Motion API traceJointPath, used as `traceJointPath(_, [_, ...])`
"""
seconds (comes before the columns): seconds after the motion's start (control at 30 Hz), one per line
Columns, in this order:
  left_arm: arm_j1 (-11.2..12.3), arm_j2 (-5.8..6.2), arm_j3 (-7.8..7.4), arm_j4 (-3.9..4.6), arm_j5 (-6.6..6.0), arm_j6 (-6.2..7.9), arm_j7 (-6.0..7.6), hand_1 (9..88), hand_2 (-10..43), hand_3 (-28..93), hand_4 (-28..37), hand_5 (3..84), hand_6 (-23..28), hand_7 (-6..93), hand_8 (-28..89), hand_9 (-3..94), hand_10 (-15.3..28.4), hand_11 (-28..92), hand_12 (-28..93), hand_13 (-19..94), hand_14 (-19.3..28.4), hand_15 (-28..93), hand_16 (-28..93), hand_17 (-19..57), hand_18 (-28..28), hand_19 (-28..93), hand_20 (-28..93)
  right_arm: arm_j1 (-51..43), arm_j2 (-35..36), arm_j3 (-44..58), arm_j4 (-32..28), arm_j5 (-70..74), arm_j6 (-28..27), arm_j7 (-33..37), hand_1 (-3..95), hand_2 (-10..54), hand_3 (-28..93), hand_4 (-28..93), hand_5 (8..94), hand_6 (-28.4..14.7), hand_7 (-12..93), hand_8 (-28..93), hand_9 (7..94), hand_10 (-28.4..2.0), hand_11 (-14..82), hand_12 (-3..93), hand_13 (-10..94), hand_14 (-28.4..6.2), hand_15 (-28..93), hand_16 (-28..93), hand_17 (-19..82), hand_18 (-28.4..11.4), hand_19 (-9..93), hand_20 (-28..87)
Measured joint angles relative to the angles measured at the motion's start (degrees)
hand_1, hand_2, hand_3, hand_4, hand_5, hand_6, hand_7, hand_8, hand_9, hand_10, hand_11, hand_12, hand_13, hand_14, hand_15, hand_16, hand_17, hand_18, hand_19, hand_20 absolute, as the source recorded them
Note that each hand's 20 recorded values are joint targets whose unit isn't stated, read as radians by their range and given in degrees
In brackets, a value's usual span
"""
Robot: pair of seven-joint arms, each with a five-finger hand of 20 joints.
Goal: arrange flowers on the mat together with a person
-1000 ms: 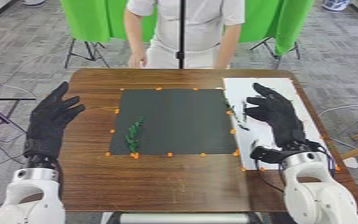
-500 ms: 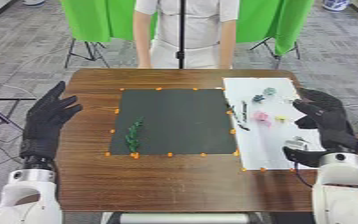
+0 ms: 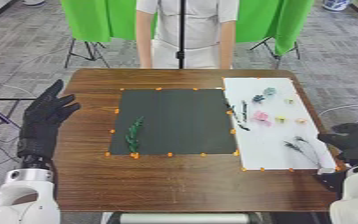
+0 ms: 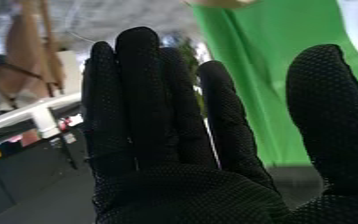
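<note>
In the head view, the dark mat (image 3: 180, 122) bears one green leafy sprig (image 3: 134, 135) near its left edge. The white sheet (image 3: 269, 157) at the right holds a pink flower (image 3: 262, 117), bluish flowers (image 3: 270, 91), small pale yellow flowers (image 3: 280, 120), thin dark green stems (image 3: 244, 111) and grey-green sprigs (image 3: 302, 147). My left hand (image 3: 44, 117) is left of the mat, fingers relaxed and empty. My right hand (image 3: 355, 142) is beyond the sheet's right edge; in the right wrist view, the right hand (image 4: 184, 185) has straight fingers and holds nothing.
Orange markers line the mat and sheet along the brown table (image 3: 149, 185). A thin black pole (image 3: 182, 30) rises beyond the far edge, where a person stands before green cloth (image 3: 91, 20). Cables lie on the floor at both sides.
My right hand has moved right and back toward the near side, off the white sheet, uncovering its flowers and sprigs. The sprig on the mat has stayed in place.
</note>
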Motion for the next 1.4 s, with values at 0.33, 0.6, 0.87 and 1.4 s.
traceJointPath(0.33, [-0.2, 0.05, -0.05, -0.01, -0.05, 0.02, 0.01, 21.6, 8.9, 76, -28.3, 34.7, 6.2, 7.2, -8, 34.7, 18.8, 24, 9, 24, 25.9, 54, -10, -7.8, 21.7, 49, 16, 2.0, 0.6, -5.0, 8.4, -9.3, -3.8, 2.3, 31.4, -3.9, 73, -19, 48.6, -4.2, 18, -11, 56.0, -18.3, 24.2, 16.2, 57, -16.3, 64, 10, 36, -21.6, 88, -3])
traceJointPath(0.6, [-0.4, 0.23, 0.03, -0.01, -0.18, 0.07, 0.06, 21.7, 8.9, 76, -28.3, 34.7, 6.1, 7.1, -8, 34.8, 18.8, 24, 9, 24, 25.8, 54, -10, -7.8, 21.6, 49, 16, 3.9, 2.0, -7.6, 11.0, -12.0, -5.9, 3.7, 32.4, -4.3, 73, -20, 52.1, -3.0, 19, -12, 58.3, -17.6, 24.3, 16.2, 59, -15.7, 63, 11, 36, -21.2, 89, -4])
traceJointPath(0.87, [-0.4, 0.24, -0.02, -0.01, -0.27, 0.10, 0.09, 21.7, 8.7, 76, -28.3, 34.6, 6.1, 7.1, -8, 34.7, 18.8, 24, 9, 24, 25.9, 54, -10, -7.8, 21.6, 49, 16, 5.7, 4.2, -12.6, 13.0, -19.4, -6.8, 4.1, 40.4, -6.5, 68, -21, 65.6, 0.2, 21, -7, 68.1, -14.9, 24.5, 16.4, 64, -13.0, 61, 12, 39, -19.8, 91, -6])
traceJointPath(1.4, [0.1, 0.21, -0.12, 0.01, -0.33, 0.08, 0.24, 21.9, 8.6, 76, -28.3, 34.4, 6.1, 7.0, -7, 34.7, 18.8, 24, 9, 24, 25.9, 54, -10, -7.8, 21.6, 48, 16, 8.8, 7.8, -15.9, 15.4, -20.1, -5.2, 3.6, 54.2, -9.1, 62, -26, 83.6, 2.3, 21, 4, 84.2, -10.3, 28.7, 24.5, 73, -8.4, 62, 18, 44, -17.4, 93, 5])
